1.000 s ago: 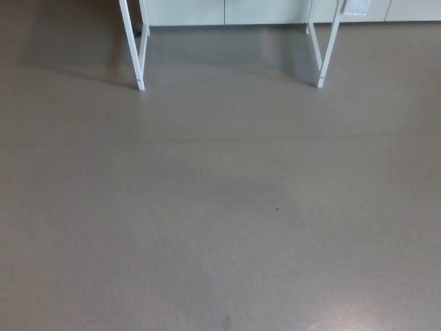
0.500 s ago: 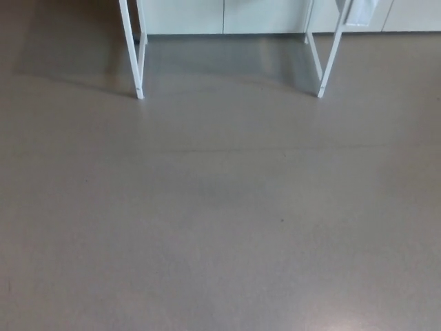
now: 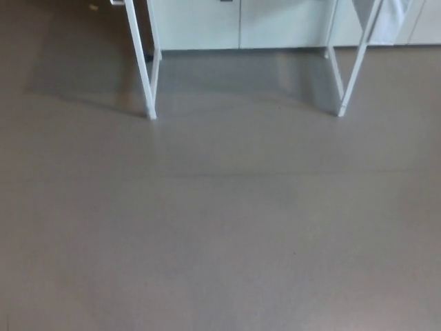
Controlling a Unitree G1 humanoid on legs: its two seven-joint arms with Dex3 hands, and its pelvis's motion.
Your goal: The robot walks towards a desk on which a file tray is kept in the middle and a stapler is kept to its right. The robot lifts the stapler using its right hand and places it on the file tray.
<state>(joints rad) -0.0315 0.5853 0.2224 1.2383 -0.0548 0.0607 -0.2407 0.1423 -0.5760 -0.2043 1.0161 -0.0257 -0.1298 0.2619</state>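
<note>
- Grey-brown floor (image 3: 220,227) fills nearly the whole head view; it is smooth, with a faint sheen and one small dark speck
- Landmark: the left desk leg (image 3: 145,69), a thin white post slanting down from the top edge; the right desk leg (image 3: 355,69) stands well apart from it across the view; a second thinner post sits just behind each
- Behind the left desk leg, between the two legs, pale panels (image 3: 200,24) run along the top edge; a pale sheet (image 3: 389,21) hangs beside the right desk leg, too cropped to identify
- The desk top lies above the left desk leg, beyond the top edge; so the stapler and the file tray are both out of view, and by the task the stapler would be up there, to the right of the tray
- Neither the right hand nor the left hand shows; how far the fingers are spread, or whether they hold anything, cannot be told; nothing suggests a grasp has begun
- Stapler relative to the fingers: unseen on both counts; judging by the legs, it is well ahead and higher than this view reaches
- Handling, as a judgement: a stapler is likely rigid, compact, fairly dense, with a smooth top and a hinged arm; best pinched across its two long sides near the middle, thumb opposing both fingers, so it neither tips nor slips
</note>
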